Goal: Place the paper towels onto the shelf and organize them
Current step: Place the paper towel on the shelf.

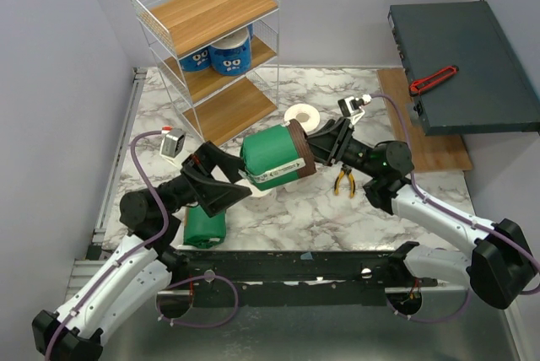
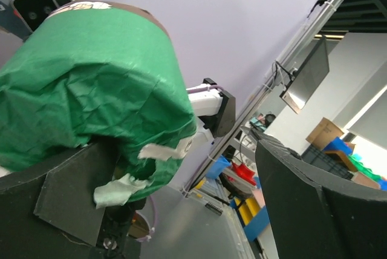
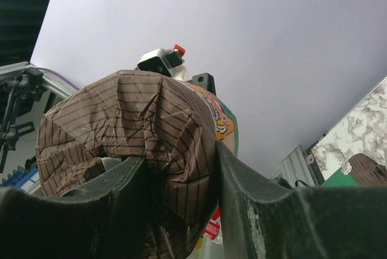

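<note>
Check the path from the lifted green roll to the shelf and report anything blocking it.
Nothing visible lies between the green roll, clamped by the right pincer, and the shelf. Two blue rolls occupy its middle tier; the top and bottom boards are bare.

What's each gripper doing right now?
Left gripper: open, the green roll at its fingertips, unclamped.
Right gripper: shut on the green roll, at its brown end.

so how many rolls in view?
5: two blue on the shelf's middle board, a green one in the right gripper, another green by the left arm, a white one on the table. Maybe a sixth under the held one.
</note>
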`<state>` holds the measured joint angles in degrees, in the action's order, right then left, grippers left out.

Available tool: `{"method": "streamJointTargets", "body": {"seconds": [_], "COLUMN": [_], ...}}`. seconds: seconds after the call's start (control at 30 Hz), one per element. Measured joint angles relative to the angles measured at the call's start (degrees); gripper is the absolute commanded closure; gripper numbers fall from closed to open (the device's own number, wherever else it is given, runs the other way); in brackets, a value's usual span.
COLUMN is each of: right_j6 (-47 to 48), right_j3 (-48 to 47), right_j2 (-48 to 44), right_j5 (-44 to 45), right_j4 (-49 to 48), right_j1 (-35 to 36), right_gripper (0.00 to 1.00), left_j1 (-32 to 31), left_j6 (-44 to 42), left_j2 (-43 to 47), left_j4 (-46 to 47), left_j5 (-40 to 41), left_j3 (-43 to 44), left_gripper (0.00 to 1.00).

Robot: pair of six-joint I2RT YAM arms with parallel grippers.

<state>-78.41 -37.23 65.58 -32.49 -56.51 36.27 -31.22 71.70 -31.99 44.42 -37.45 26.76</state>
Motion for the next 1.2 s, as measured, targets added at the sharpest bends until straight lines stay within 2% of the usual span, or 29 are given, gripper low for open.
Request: {"method": "streamJointTargets", "body": {"seconds": [0.23,0.47,0.83,1.03,1.2], "right_j6": [0.72,2.16,3.19,3.43,3.52], "right_j3": [0.76,0.76,2.82,3.32,3.50], "right_j2": [-0.24,-0.96,-2.51,-3.04,-3.93], "right_j5": [0.09,0.24,2.36,2.95,2.93], "right_j4": [0.09,1.60,2.62,2.56,2.62], "right_j1": [-0.28,-0.70,-1.53,-1.88,-1.90], "right_gripper": [0.57,0.57,0.57,0.57,0.57], "left_j1": [-4.22,-5.88,-7.61,-8.17,-8.81], "left_j6": [-2.71,-5.66,-9.44,-10.14,-10.86], "left_j2": [-6.16,-7.74,-11.04,-12.68,-13.60], "left_j4": [-0.39,-2.12,-5.99,-5.55,-4.24], "left_j5": [0.76,2.54,6.05,7.04,7.10], "left_j3": [4.57,5.66,7.63,8.15,8.17], "left_gripper": [0.06,0.10,0.26,0.40,0.44]}}
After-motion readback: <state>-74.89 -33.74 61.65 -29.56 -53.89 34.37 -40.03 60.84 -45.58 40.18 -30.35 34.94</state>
